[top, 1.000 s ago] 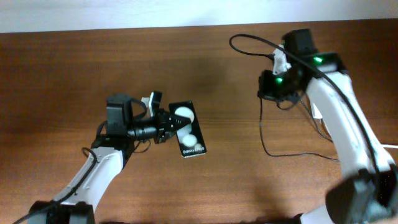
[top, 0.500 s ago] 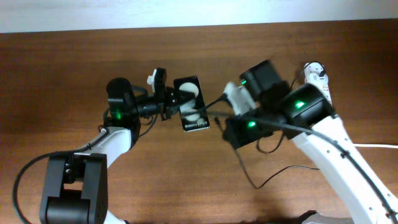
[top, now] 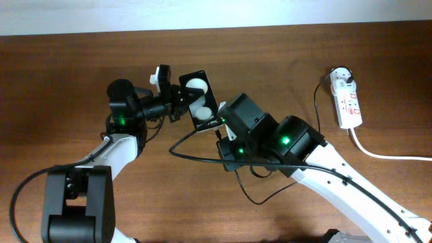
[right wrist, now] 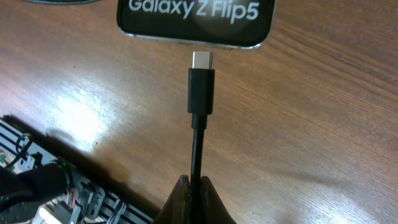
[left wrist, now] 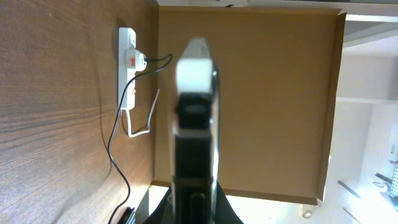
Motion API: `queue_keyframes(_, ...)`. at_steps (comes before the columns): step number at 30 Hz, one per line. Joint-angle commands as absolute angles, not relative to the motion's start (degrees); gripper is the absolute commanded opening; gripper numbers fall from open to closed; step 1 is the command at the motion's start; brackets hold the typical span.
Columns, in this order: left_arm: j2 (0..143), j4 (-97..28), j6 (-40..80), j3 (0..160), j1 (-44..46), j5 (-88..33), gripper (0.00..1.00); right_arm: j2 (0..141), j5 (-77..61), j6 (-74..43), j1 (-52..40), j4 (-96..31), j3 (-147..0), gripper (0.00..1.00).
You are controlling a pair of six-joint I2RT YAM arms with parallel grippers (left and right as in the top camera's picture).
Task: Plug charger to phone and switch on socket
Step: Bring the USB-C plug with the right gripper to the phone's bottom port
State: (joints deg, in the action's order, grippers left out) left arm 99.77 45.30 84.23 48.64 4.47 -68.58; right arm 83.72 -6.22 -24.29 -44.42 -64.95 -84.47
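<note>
A dark brown wooden table [top: 81, 61] runs up to a pale wall. Closest to me, the right arm reaches in over the middle of the table. Its gripper [right wrist: 193, 194] is pinched tight on the thin black cable of the charger [right wrist: 201, 90], a little way behind the plug head. The slack cable loops across the wood beneath that arm.

The metal connector tip points straight at the bottom edge of the phone [top: 200, 96] and stops just short of it. All of the tip is bare, and it has not gone in.

Just beyond, the phone sits tilted with its glossy face and two white round patches up. It is clamped at one side by the left gripper [top: 183, 101], whose jaws are closed against it.

Well off to the right, near the back edge, lies the white socket [top: 349, 101]. The charger's cable curves up to its far end, and a thick white cord [top: 385, 152] trails from its near end.
</note>
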Motion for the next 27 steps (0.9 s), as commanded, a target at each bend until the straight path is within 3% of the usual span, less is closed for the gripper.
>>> queue_keyframes(1, 99.42, 45.87, 82.63, 50.04, 4.32, -68.71, 0.00, 83.64, -6.20, -26.02, -44.73, -64.49, -84.14, 0.04)
queue_keyframes(27, 99.42, 45.84, 84.82, 50.04, 4.32, -70.22, 0.00, 85.67, -10.28, -26.00, -44.62, -63.37, -84.14, 0.04)
